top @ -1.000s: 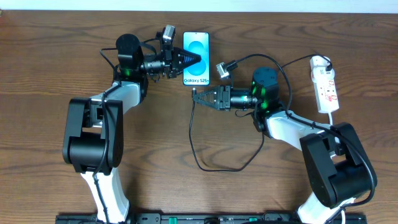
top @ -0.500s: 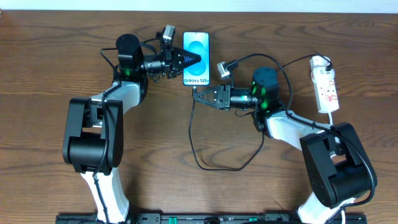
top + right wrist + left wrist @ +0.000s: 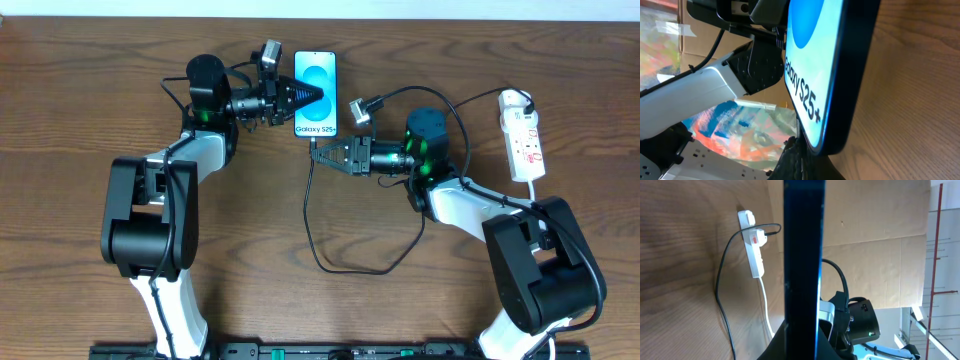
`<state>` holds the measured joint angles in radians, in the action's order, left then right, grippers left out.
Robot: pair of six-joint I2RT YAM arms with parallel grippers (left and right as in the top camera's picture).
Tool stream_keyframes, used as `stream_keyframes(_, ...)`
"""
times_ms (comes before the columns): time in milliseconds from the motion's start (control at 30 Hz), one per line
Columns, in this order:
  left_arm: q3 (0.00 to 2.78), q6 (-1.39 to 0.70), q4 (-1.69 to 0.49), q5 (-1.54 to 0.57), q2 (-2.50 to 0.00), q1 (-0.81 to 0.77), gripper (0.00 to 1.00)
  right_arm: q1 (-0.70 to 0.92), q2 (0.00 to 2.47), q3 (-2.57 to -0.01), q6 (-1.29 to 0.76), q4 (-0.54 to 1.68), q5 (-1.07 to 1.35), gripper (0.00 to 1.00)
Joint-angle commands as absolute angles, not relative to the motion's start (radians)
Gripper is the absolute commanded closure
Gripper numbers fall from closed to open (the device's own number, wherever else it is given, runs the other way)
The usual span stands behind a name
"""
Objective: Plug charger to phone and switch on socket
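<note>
The phone (image 3: 316, 92) is held screen up well above the table, showing "Galaxy S25". My left gripper (image 3: 314, 96) is shut on its left edge. In the left wrist view the phone (image 3: 803, 255) is a dark edge-on band between the fingers (image 3: 776, 350). My right gripper (image 3: 316, 150) is shut on the charger's connector just below the phone's bottom edge. The charger cable (image 3: 345, 270) loops down and round to the white socket (image 3: 525, 135) at the far right. In the right wrist view the phone's bottom end (image 3: 825, 75) sits right at the fingertips (image 3: 807, 162); the connector itself is hidden.
The socket (image 3: 754, 247) with its red switch and white lead also shows in the left wrist view, beside the thin black cable (image 3: 722, 300). Both arm bases stand at the table's front edge. Cardboard sheets stand at the table's sides.
My right gripper has crept a little toward the phone's bottom edge with the connector. The left gripper and the phone have not moved.
</note>
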<state>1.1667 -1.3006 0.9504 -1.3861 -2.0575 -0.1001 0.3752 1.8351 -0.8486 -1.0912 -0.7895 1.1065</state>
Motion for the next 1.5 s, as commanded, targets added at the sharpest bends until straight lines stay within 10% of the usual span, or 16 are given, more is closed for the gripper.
stream_keyframes(0,1.186,-1.275,0.964,-1.400,-2.047,-0.097,0.93,0.366,1.835,-0.855,-1.076,-0.793,1.106,0.99)
stream_keyframes(1467,1.186,-1.267,0.964,-1.419,-2.047,-0.129,0.93,0.340,1.835,-0.855,-1.076,-0.797,1.090,0.99)
